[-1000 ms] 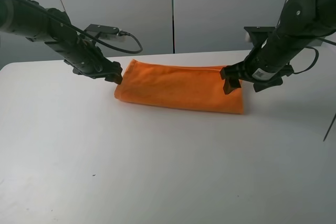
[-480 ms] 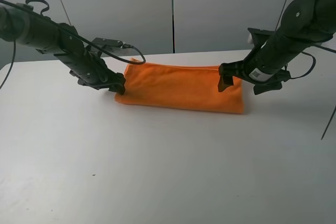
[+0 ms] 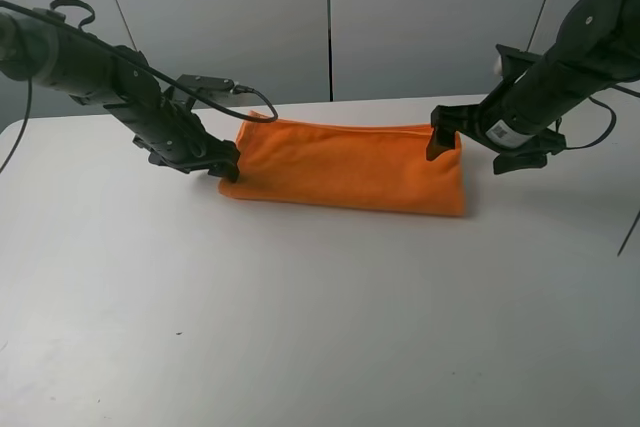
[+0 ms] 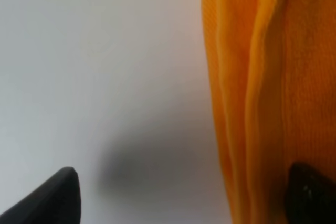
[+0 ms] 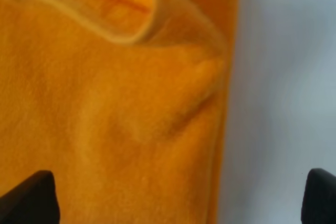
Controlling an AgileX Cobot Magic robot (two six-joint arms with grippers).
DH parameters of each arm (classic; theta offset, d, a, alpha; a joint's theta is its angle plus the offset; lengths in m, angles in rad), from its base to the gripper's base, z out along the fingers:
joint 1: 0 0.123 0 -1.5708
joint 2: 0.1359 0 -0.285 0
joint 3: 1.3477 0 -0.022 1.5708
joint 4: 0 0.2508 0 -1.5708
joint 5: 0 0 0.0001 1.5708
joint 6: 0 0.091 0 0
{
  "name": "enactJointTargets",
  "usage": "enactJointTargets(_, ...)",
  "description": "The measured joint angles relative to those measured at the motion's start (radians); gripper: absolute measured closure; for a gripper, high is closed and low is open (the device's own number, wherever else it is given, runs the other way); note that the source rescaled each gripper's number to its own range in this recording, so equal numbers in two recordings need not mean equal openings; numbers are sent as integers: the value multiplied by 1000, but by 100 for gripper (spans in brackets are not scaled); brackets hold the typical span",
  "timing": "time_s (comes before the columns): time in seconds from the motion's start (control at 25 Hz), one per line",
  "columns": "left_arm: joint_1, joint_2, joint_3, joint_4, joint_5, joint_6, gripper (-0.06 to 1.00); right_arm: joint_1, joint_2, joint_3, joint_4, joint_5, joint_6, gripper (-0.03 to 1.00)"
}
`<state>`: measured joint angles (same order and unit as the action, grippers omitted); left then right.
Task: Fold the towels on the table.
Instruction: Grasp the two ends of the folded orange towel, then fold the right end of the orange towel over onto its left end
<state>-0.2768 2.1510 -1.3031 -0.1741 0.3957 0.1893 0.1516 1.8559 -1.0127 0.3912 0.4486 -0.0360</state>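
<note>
The orange towel (image 3: 345, 167) lies folded into a long strip on the white table (image 3: 300, 297). Its white label is hidden. My left gripper (image 3: 228, 161) is low at the towel's left end. In the left wrist view the gripper (image 4: 181, 200) is open, with one finger over the towel's layered edge (image 4: 262, 77) and the other over bare table (image 4: 105, 51). My right gripper (image 3: 441, 142) is over the towel's far right corner. In the right wrist view it (image 5: 176, 200) is open wide over the rumpled towel (image 5: 105, 103), beside the table (image 5: 283, 77).
Grey wall panels (image 3: 330, 17) stand behind the table's far edge. A cable (image 3: 240, 97) loops off the left arm above the towel's far left corner. A tiny dark speck (image 3: 179, 333) lies on the near table.
My right gripper has drawn back from the towel's right end towards its far right corner. My left gripper has dropped slightly closer to the left end and is still moving slowly.
</note>
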Motion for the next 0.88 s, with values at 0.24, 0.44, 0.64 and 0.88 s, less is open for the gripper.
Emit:
enactJointTargets(0.24, 0, 26, -6, -8, -10, -2, -5, -19, 0, 0, 93, 14, -92, -3)
enactJointTargets(0.44, 0, 28, -6, -8, -10, -2, -5, -19, 15, 0, 263, 12, -211, -3)
enactJointTargets(0.64, 0, 28, -7, -20, -8, -2, -5, -19, 99, -16, 358, 17, -270, -3)
enactJointTargets(0.88, 0, 28, -8, -22, -4, -2, -5, -19, 143, -17, 372, -20, -278, -3)
